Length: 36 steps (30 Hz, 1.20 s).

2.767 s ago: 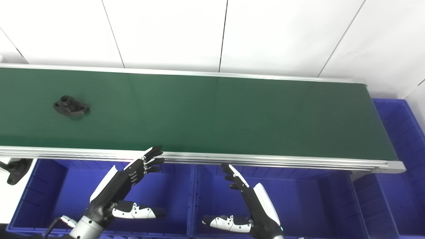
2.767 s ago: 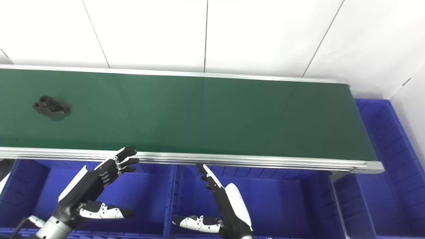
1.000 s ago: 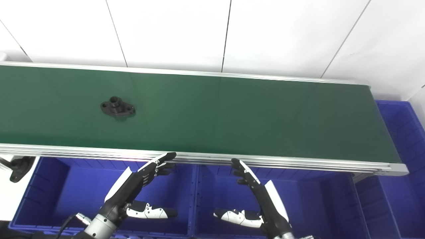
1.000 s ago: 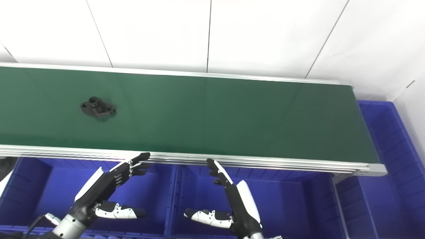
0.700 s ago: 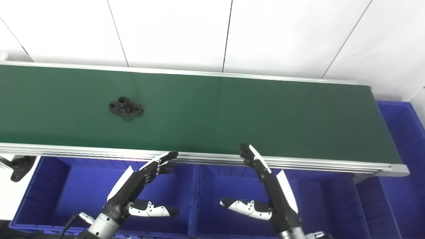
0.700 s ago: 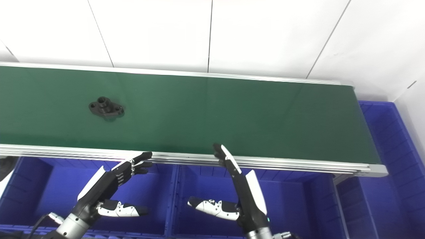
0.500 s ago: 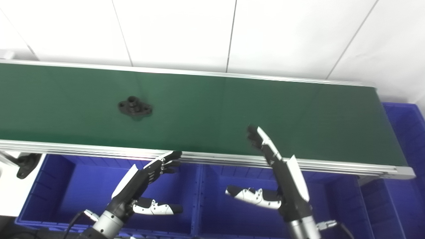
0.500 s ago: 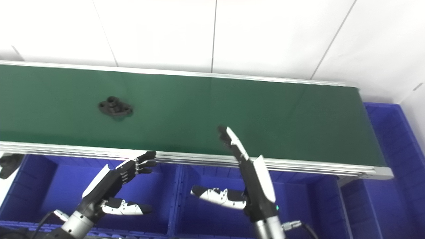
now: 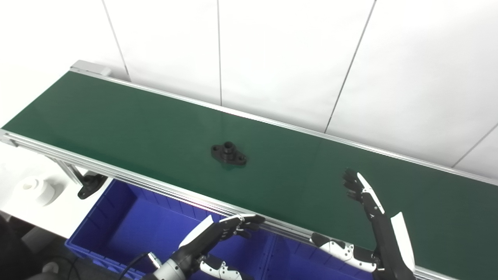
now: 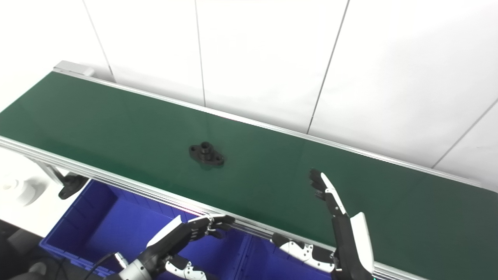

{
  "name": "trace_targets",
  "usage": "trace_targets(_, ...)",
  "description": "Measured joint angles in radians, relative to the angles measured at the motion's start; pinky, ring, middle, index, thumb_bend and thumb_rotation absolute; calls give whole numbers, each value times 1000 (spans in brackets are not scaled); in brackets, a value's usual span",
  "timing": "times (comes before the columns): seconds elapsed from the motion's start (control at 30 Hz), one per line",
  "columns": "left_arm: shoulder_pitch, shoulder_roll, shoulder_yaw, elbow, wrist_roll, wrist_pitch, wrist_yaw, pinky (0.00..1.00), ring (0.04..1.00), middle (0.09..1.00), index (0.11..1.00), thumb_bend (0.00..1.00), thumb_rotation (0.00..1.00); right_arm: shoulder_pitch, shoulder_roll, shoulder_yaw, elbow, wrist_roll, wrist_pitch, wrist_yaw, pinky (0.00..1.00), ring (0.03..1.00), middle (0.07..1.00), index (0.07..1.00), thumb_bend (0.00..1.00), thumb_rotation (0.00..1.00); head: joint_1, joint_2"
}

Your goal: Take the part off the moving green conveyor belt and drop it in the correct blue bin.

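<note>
Nothing picked yet. The black part (image 9: 228, 153) sits mid-width on the green conveyor belt (image 9: 116, 128), untouched. My right hand (image 9: 369, 202) is up over the belt, well to the right of the part, fingers spread, holding nothing. My left hand (image 9: 218, 235) hangs below the belt's near rail over the blue bin (image 9: 128, 221), fingers loosely apart, empty too. Grasp, lift, sort and drop all remain.

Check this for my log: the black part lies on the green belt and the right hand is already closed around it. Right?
Not quite. The black part does lie on the green belt, but the right hand is open and apart from it, as the left eye view shows.
</note>
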Motion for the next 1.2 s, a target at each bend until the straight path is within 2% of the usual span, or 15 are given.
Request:
trace_targets(0.23, 0, 2, 2, 2, 6, -14, 3, 781, 852, 862, 818, 842, 146, -56, -1, -2, 32, -41, 0, 3, 756, 818, 857, 900, 746, 370, -74, 5)
trace_targets(0.3, -2, 2, 3, 12, 6, -21, 5, 780, 850, 860, 816, 846, 150, -83, 3, -2, 34, -60, 3, 10, 752, 805, 843, 883, 759, 360, -129, 11)
trace_targets(0.33, -3, 3, 4, 16, 5, -21, 5, 789, 848, 861, 817, 842, 143, -99, 7, -2, 38, -66, 7, 13, 733, 794, 836, 876, 771, 377, -133, 11)
trace_targets(0.37, -4, 4, 5, 19, 5, -21, 5, 791, 847, 861, 817, 842, 141, -117, 13, -3, 44, -74, 17, 16, 730, 792, 835, 874, 773, 382, -134, 11)
trace_targets(0.43, -4, 6, 6, 19, 3, -21, 5, 783, 837, 861, 818, 840, 138, -155, 29, -3, 48, -101, 69, 35, 709, 780, 827, 868, 787, 395, -199, 23)
trace_targets(0.5, -4, 8, 7, 19, -3, -22, 5, 763, 824, 863, 821, 843, 137, -197, 45, -2, 50, -135, 128, 56, 682, 762, 812, 862, 796, 391, -199, 23)
trace_targets(0.53, -4, 10, 7, 19, -7, -22, 5, 757, 822, 864, 822, 844, 136, -219, 51, -1, 51, -150, 153, 65, 676, 758, 807, 860, 798, 388, -233, 28)
trace_targets(0.67, -7, 18, 10, 29, -25, -30, 4, 728, 812, 866, 821, 857, 183, -300, 67, 9, 54, -210, 238, 101, 662, 741, 788, 861, 799, 363, -279, 34)
trace_targets(0.9, -8, 31, 12, 34, -48, -30, 1, 736, 822, 881, 835, 837, 200, -361, 73, 35, 75, -265, 307, 138, 682, 761, 799, 865, 799, 358, -338, 46)
trace_targets(0.93, -8, 37, 12, 35, -57, -32, -3, 742, 823, 883, 837, 833, 197, -369, 74, 37, 84, -270, 311, 139, 693, 768, 802, 865, 801, 356, -382, 49)
trace_targets(1.2, -25, 53, 20, 71, -102, -72, -18, 771, 842, 906, 856, 810, 221, -459, 82, 73, 211, -321, 345, 147, 689, 766, 790, 860, 804, 368, -508, 52)
